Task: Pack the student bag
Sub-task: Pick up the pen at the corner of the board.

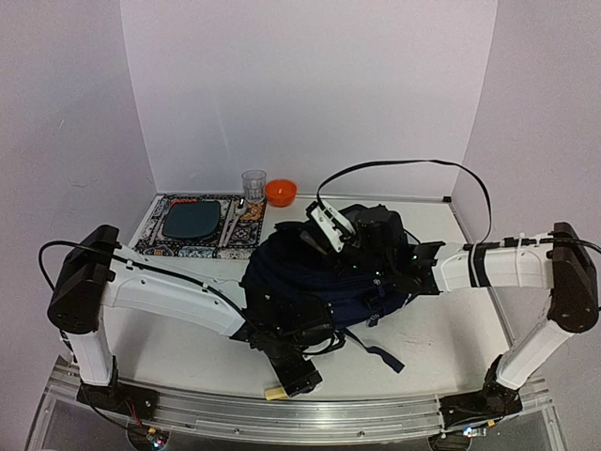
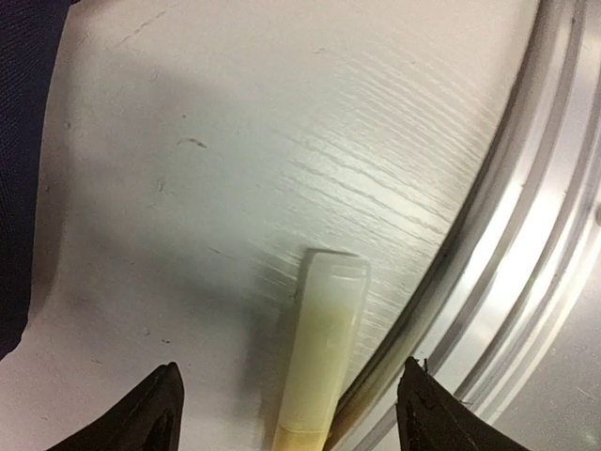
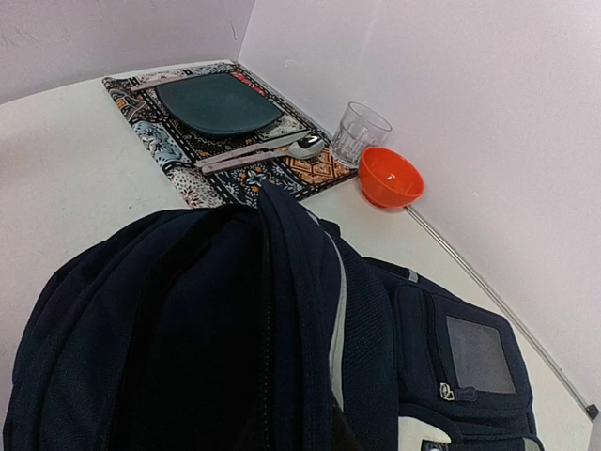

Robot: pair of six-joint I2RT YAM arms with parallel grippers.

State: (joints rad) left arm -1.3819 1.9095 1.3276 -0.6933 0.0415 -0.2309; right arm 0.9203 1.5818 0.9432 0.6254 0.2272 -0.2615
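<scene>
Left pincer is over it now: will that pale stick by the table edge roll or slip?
The pale stick looks rigid and light, so likely an easy lift. Its smooth plastic may slip. If nudged it might roll, though the metal rail beside it should stop it.

Centre: student bag (image 1: 324, 282) fills the middle of the top view; no straight pass across
Upper left: placemat (image 1: 199, 225), glass (image 1: 254, 183), orange bowl (image 1: 280, 193) crowd the back wall
Lower right: bare table (image 1: 451, 334) beside the bag; open room
Bottom edge: pale stick (image 2: 324, 348) lies just beside the metal rail (image 2: 526, 244); tight gap
</scene>
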